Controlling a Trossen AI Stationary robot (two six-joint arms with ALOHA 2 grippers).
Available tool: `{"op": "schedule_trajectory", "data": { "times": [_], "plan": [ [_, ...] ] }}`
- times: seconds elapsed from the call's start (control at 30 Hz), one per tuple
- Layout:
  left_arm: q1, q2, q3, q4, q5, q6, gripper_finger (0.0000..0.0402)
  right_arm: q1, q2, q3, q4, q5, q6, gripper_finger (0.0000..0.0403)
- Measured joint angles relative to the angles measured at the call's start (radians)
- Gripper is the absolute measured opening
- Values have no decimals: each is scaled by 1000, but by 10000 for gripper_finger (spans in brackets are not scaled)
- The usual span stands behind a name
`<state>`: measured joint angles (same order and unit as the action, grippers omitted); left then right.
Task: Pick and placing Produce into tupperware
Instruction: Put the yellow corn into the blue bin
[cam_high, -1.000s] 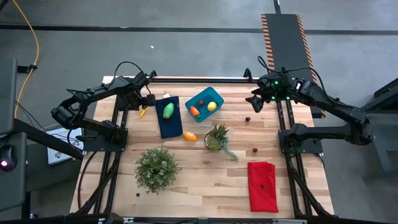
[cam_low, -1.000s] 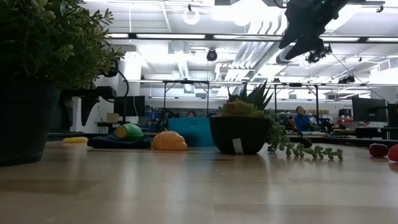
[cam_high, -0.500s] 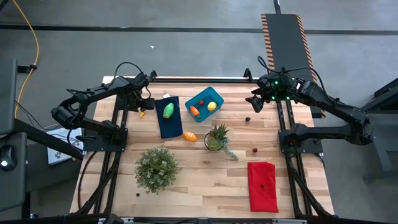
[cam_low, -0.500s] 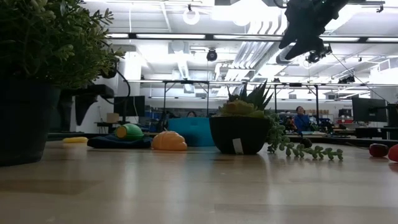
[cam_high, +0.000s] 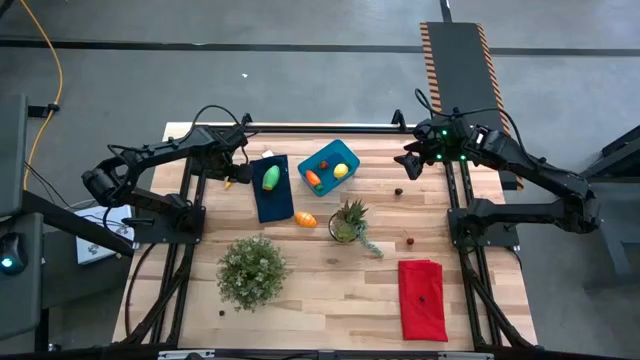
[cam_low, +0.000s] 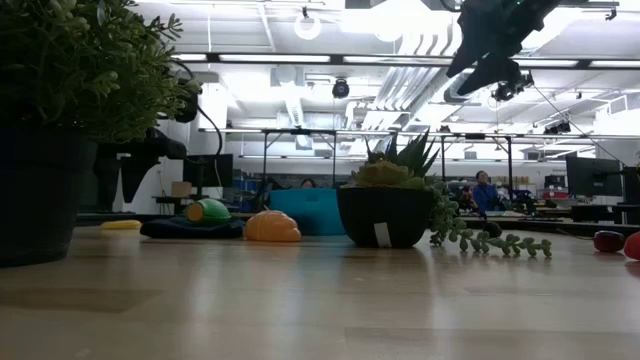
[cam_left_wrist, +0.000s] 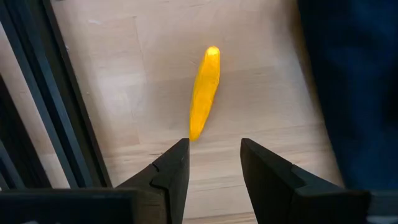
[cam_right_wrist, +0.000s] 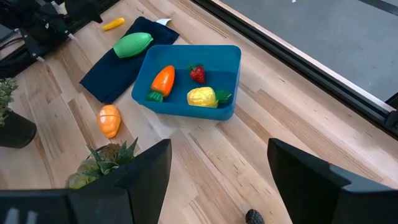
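A thin yellow produce piece (cam_left_wrist: 205, 93) lies on the wood at the far left. My left gripper (cam_left_wrist: 214, 146) hovers over it, pointing down and open, with the piece's near tip just beyond its fingertips. In the high view this gripper (cam_high: 236, 160) stands beside the dark blue cloth. The blue tupperware (cam_right_wrist: 231, 62) holds a carrot (cam_right_wrist: 163, 81), a pineapple (cam_right_wrist: 204, 96) and a small red berry (cam_right_wrist: 197, 73). A green oval (cam_right_wrist: 132, 45) lies on the cloth. An orange oval (cam_right_wrist: 109, 120) rests on the wood. My right gripper (cam_right_wrist: 217, 180) hangs open, high over the far right.
The dark blue cloth (cam_high: 271, 195) lies left of the tub. A spiky potted plant (cam_high: 348, 222) and a bushy potted plant (cam_high: 252, 270) stand mid-table. A red cloth (cam_high: 422, 298) lies near right, with small dark red bits (cam_high: 399, 192) (cam_high: 409, 241) on the wood.
My left gripper has shifted a little toward the table's near edge over the yellow piece and has rolled about the line it points along. Its fingers keep the same gap. No produce has moved.
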<state>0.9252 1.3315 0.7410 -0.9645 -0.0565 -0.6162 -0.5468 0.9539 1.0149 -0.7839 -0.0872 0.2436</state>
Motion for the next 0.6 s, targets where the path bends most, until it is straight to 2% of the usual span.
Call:
{"op": "schedule_trajectory", "data": {
  "times": [0.2,0.4,0.6],
  "plan": [
    [-4,-1,-14,14,-5,-70,131,0,0,0,13,0,1,256],
    [-4,-1,-113,59,26,-92,131,0,0,0,13,-2,10,256],
    [-16,-13,-150,60,-15,-106,131,0,0,0,12,-2,10,256]
  ]
}}
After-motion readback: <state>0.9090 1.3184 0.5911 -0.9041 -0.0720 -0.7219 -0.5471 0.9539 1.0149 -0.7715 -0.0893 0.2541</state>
